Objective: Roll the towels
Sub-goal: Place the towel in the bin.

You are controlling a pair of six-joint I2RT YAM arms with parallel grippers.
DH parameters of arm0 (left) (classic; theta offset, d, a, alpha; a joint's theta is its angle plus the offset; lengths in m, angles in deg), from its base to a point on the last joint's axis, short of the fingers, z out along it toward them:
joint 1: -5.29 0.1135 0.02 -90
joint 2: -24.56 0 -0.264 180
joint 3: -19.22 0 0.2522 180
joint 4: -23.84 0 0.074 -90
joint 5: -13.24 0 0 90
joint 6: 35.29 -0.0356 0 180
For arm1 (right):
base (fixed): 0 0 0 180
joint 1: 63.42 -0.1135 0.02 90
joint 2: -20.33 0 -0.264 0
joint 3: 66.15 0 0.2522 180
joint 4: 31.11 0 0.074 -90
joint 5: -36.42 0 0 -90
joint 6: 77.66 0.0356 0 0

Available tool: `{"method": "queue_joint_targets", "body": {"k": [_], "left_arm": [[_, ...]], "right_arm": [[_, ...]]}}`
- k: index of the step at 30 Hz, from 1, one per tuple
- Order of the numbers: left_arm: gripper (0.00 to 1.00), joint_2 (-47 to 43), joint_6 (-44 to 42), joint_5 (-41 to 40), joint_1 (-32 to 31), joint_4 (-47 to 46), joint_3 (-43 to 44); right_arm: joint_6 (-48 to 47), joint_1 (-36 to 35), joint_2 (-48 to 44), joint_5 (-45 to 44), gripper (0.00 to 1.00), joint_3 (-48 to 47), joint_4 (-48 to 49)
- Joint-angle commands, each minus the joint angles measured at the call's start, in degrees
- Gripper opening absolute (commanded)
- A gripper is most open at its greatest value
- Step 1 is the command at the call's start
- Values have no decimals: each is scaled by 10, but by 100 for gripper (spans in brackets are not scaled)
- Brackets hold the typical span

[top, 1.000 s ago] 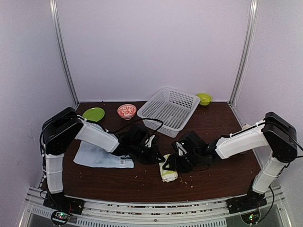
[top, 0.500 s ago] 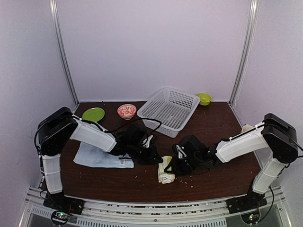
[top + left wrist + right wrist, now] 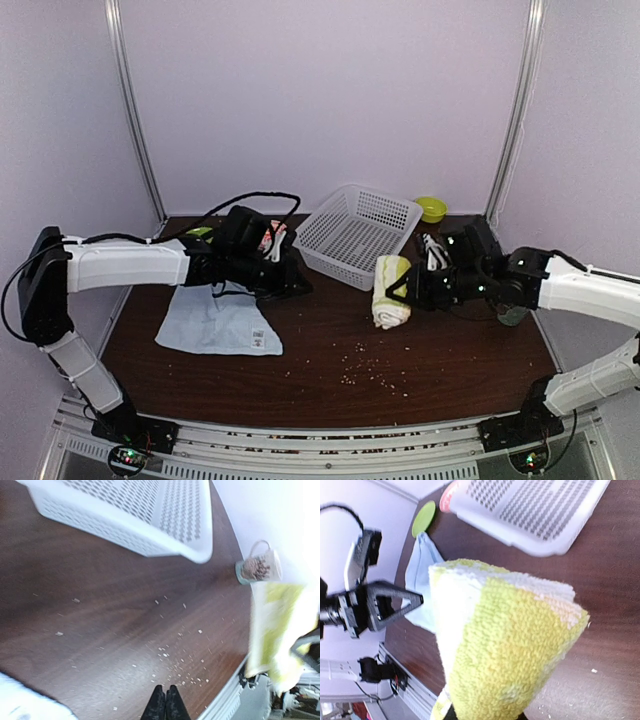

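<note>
The rolled lime-green towel (image 3: 388,285) is lifted above the table (image 3: 450,370), with the right claw (image 3: 406,293) clamped on its middle. The pale blue towel (image 3: 218,325) lies flat, well to that claw's left, on the near side of the left claw (image 3: 165,704). The left claw's fingers are pressed together on nothing. A white mesh basket (image 3: 335,265) stands between the two claws and a little beyond them; its mesh floor and sides show. A patterned mug (image 3: 259,568) sits behind the right claw, and its contents cannot be seen. A small green bowl (image 3: 431,208) lies beyond. A green plate (image 3: 423,519) and a red bowl (image 3: 450,497) sit behind the left claw.
</note>
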Motion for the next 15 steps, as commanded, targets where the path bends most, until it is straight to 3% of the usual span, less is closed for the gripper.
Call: {"method": "queue_joint_targets", "body": {"k": [1, 7, 15], "left_arm": [[2, -34, -42, -75, 16, 81, 15], [2, -74, -41, -105, 20, 105, -15], [2, -113, -39, -138, 21, 120, -48]], "right_arm": [[-72, 67, 26, -21, 0, -117, -48], [-60, 123, 154, -10, 0, -219, 67], [47, 137, 372, -48, 0, -362, 197]]}}
